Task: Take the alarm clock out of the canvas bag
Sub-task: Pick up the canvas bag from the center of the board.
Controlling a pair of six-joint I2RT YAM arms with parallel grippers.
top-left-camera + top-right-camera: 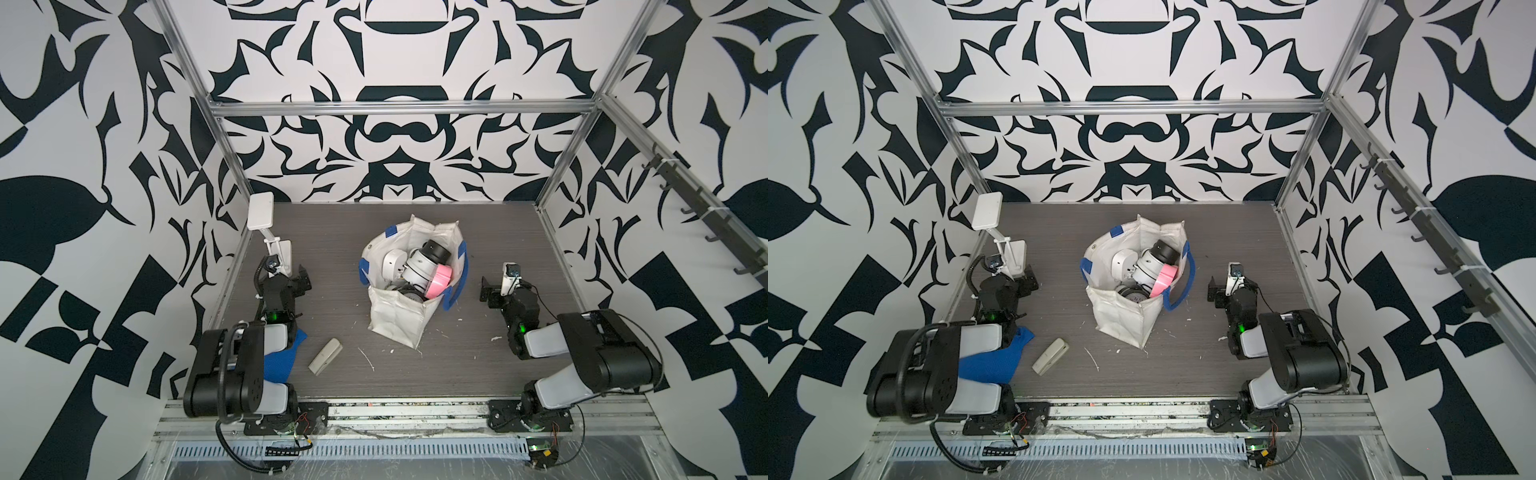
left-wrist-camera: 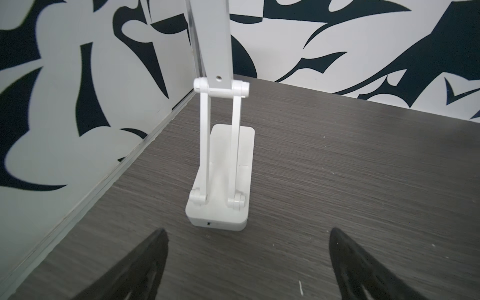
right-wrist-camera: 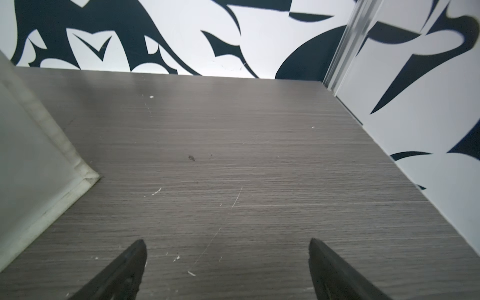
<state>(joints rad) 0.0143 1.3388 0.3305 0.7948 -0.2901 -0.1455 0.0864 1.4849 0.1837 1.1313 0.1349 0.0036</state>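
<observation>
The canvas bag (image 1: pixel 395 320) stands open in the middle of the frame in both top views, on the grey desk (image 1: pixel 498 241), with its blue handle (image 1: pixel 459 286) hanging over the right-hand rim. The bag holds a jumble of things: a white round piece (image 1: pixel 392 264) toward the left, a white cylinder with a black end (image 1: pixel 426 255) lying across the top, a pink piece (image 1: pixel 440 280) at the right, and a dark round thing (image 1: pixel 409 296) low at the front. I cannot tell for certain which of them is the alarm clock; nothing that looks like a clock lies on the desk outside the bag. The left pincer (image 1: pixel 302 278) sits well to the left of the bag, its jaws spread wide and holding nothing. Its wrist view shows the two dark tips (image 2: pixel 161 241) apart above bare desk, facing the base of a white folding lamp (image 2: pixel 219 181) that stands just beyond them. The right pincer (image 1: pixel 484 289) sits to the right of the bag, near the handle but not touching it, also spread wide and holding nothing. Its wrist view shows the bag's pale side wall (image 3: pixel 39 168) beside bare desk. At lower left a blue cloth (image 1: pixel 282 361) lies partly under the left arm, with a beige handset (image 1: pixel 325 356) just beside it.
</observation>
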